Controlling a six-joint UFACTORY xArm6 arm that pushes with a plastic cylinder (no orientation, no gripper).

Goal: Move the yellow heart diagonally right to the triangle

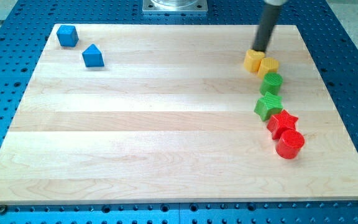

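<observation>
Desk (166, 137): pale wooden board on a blue perforated base, seen from above and slightly in front.

Upper left of the frame: blue cube (67, 35), near the board's top-left corner. Just right of and below it, apart from it: blue triangle (92, 56), a wedge-shaped block.

Middle of the board: bare wood.

Upper right of the frame: dark rod coming down from the top edge, its tip (259, 50) at the top edge of the first yellow block, touching it or nearly so. The arm carries no fingers, so there is no open or closed state to record.

Right side, a loose chain of six blocks running from upper right downward:
- yellow heart (253, 60), directly below the tip.
- yellow hexagon (268, 66), touching the first yellow block on its right and slightly lower; well apart from the blue triangle, across the full width of the board.
- green round block (271, 83), just below the yellow pair.
- green star (268, 106), below that.
- red star (283, 122), touching the green star's lower right.
- red cylinder (289, 144), lowest in the chain, touching the red star.
</observation>
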